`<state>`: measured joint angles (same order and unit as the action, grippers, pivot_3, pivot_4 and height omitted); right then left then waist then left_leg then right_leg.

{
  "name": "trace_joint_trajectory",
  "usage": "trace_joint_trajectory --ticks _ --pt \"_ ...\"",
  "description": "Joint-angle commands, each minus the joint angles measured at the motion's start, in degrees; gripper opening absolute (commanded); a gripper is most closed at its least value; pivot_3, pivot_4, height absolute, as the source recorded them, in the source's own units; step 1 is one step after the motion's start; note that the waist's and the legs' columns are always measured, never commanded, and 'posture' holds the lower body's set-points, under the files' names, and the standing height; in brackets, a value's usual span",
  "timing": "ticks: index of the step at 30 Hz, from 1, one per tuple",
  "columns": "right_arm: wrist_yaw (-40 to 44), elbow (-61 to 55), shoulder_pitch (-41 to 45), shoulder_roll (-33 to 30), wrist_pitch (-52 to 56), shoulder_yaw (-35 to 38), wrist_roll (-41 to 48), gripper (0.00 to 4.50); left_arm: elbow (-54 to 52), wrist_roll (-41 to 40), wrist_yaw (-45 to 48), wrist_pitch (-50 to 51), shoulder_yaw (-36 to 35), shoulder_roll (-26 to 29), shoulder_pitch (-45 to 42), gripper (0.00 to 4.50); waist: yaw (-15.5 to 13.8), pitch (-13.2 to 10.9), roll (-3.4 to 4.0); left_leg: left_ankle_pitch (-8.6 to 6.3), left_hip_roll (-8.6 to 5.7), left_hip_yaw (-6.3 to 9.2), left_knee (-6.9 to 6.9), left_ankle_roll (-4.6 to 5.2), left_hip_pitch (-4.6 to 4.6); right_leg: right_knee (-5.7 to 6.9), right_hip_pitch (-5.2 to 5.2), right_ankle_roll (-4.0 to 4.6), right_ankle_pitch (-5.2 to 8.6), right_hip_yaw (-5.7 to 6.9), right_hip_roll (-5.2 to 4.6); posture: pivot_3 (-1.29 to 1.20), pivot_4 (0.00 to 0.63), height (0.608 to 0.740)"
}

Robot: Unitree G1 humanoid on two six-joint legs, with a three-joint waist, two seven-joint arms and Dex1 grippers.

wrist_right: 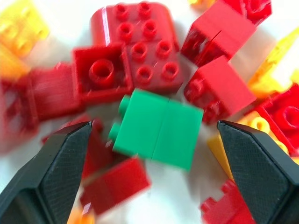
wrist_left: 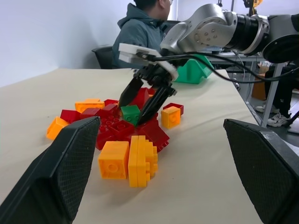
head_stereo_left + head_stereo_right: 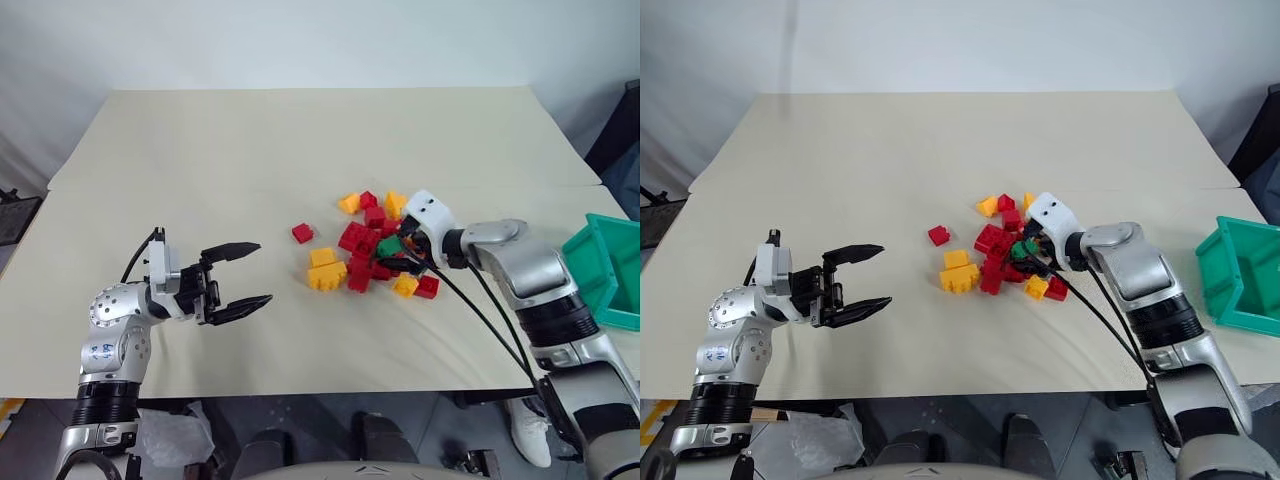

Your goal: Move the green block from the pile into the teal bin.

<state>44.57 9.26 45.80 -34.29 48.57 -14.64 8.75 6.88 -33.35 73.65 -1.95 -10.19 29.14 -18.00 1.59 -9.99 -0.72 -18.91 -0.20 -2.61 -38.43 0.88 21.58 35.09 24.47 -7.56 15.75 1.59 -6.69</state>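
Two grippers are sitting open over the table [image 3: 250, 140] right now, so going across from the robot's left: the left gripper [image 3: 245, 274] is hanging well clear of everything with its black fingers spread and nothing in them, pointing across toward the bricks. Not really in play, I'd guess.

Next comes a stray red brick [image 3: 302, 233] sitting apart from the rest, then the pile [image 3: 375, 240] itself, mostly red and yellow. The green block [image 1: 156, 128] is lying on its side in among the red ones, studs facing sideways, with red bricks touching it or just beside it on several sides.

The right gripper [image 1: 154, 172] is poking down into the pile with its fingers wide apart, straddling the green block, one finger on each side, not closed on it yet.

Here's where I think it could go sideways. Those neighbours are packed tight, so a finger could land on a red brick instead of beside the green one and just shove the heap around. Or the jaws could pinch a red brick along with the green. The block's smooth faces may also let it twist out when squeezed.

Far on the robot's right, the teal bin [image 3: 603, 268] is waiting near the table's edge, well apart from the pile, so a weak grip could drop the block on the way over.
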Motion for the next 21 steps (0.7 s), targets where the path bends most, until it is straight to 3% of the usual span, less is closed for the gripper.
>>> trace_joint_trajectory --ticks 1,3,6,11,12,17,21 --pt "-0.4 1.3 0.4 0.1 -0.3 0.4 -1.2 4.48 -1.7 -0.8 0.0 -0.5 -0.5 0.1 -0.7 4.5 0.0 0.0 0.0 0.0 -0.01 0.0 0.01 0.0 0.0 0.0 0.0 0.0 0.0 0.0 -0.01 0.0 0.15 0.74" --pt "-0.2 1.4 0.5 0.2 -0.4 0.3 -1.3 4.48 -1.7 -0.9 0.0 -0.5 -0.5 0.2 -0.7 4.5 -0.1 0.0 0.0 -0.01 -0.01 0.0 0.01 -0.01 0.01 -0.01 0.0 0.0 0.0 0.04 -0.02 0.0 0.15 0.74" --pt "0.4 0.0 0.3 -0.3 0.0 0.6 -1.1 3.88 -2.0 -0.9 -0.2 -0.4 -0.8 0.4 -0.5 4.5 -0.1 0.0 0.0 -0.03 -0.02 0.0 0.01 -0.01 0.02 -0.02 0.0 0.0 0.0 0.16 -0.07 0.0 0.15 0.74" --pt "1.0 -4.1 0.2 -0.9 1.9 2.2 0.0 2.23 -1.5 -0.9 -0.1 -0.5 -0.9 0.5 -0.7 4.5 0.0 0.0 0.01 -0.03 -0.01 0.01 0.03 -0.01 0.04 -0.03 0.01 0.0 0.0 0.28 -0.07 0.0 0.15 0.74" --pt "1.0 -4.9 0.2 -1.0 2.5 2.5 0.3 2.09 -1.4 -0.9 0.0 -0.5 -0.8 0.5 -0.8 4.5 0.0 0.0 0.02 -0.03 -0.01 0.01 0.03 -0.01 0.04 -0.03 0.02 0.0 0.0 0.29 -0.07 0.0 0.15 0.74" --pt "-0.7 -10.5 -0.2 -0.6 5.3 7.8 2.8 2.1 -0.6 -0.7 0.3 -0.6 -0.4 0.2 -1.3 4.5 -0.1 0.0 0.02 -0.04 0.01 0.02 0.03 -0.02 0.07 -0.04 0.03 0.0 0.0 0.38 -0.09 0.0 0.15 0.74" --pt "-3.8 -18.7 -0.9 -1.8 14.8 18.4 7.6 2.1 0.7 -0.9 1.5 -0.9 0.2 -0.5 -3.1 4.5 -0.2 0.0 0.02 -0.04 0.01 0.04 0.03 -0.03 0.11 -0.05 0.04 0.0 0.0 0.46 -0.12 0.0 0.15 0.74"
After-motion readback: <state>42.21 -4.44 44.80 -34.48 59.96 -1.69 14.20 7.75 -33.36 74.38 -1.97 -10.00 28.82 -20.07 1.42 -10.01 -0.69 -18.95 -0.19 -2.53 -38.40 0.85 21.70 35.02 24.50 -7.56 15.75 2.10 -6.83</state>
